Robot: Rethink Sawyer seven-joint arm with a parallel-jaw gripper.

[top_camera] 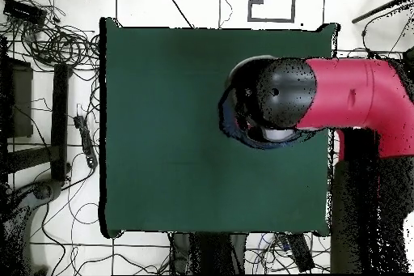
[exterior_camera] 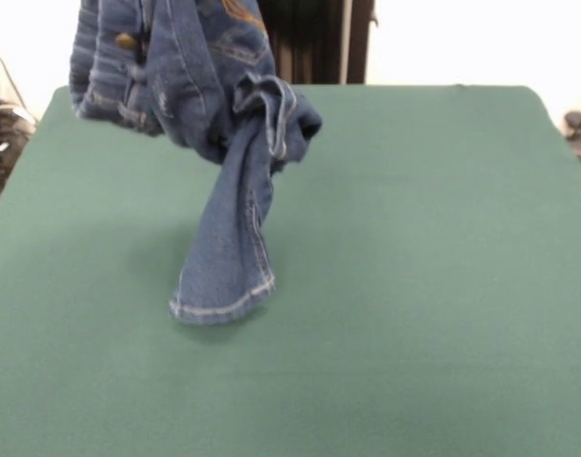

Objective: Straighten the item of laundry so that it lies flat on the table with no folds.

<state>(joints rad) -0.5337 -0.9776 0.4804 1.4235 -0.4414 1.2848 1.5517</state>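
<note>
A small pair of blue jeans (exterior_camera: pixel 190 86) hangs bunched in the air above a green table (exterior_camera: pixel 424 286). One leg dangles down, its hem just at the cloth or barely above it, left of the table's middle in the front view. The waistband and brass button sit at the top left. From overhead, the red and black arm (top_camera: pixel 340 103) covers the jeans almost entirely. The gripper is hidden, but it is clamped on the jeans, since they hang lifted.

jeans (exterior_camera: pixel 190 86) top cut off by frame, arm (top_camera: pixel 340 103) hiding end effector
</note>
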